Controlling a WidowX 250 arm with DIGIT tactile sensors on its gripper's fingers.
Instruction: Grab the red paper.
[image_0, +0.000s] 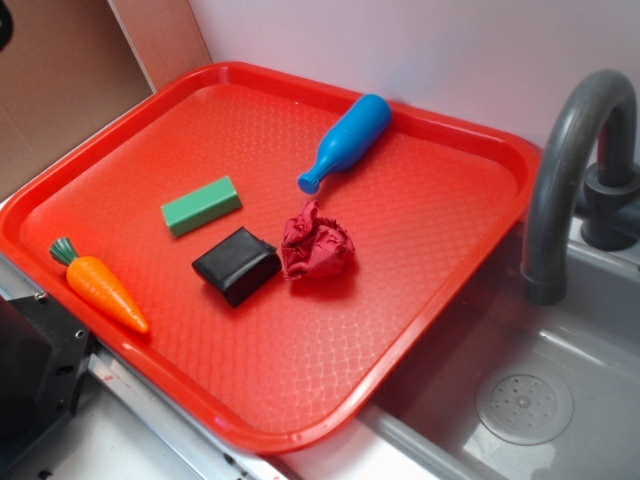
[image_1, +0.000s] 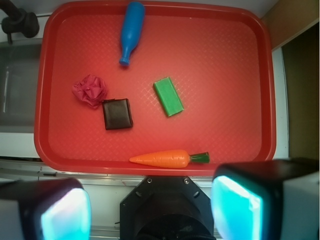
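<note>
We have not yet begun the reach: our gripper (image_1: 150, 205) hangs spread wide above the tray's (image_1: 225, 150) near edge, so next we travel to the red paper (image_1: 90, 90) touching the black block (image_1: 117, 114).

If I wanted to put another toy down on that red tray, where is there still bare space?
The tray has bare floor along its sink-side half, past the red paper, and in the near corner below the black block. The far corner behind the green block is open too. The middle is crowded, with the blue bottle and carrot flanking it.
</note>
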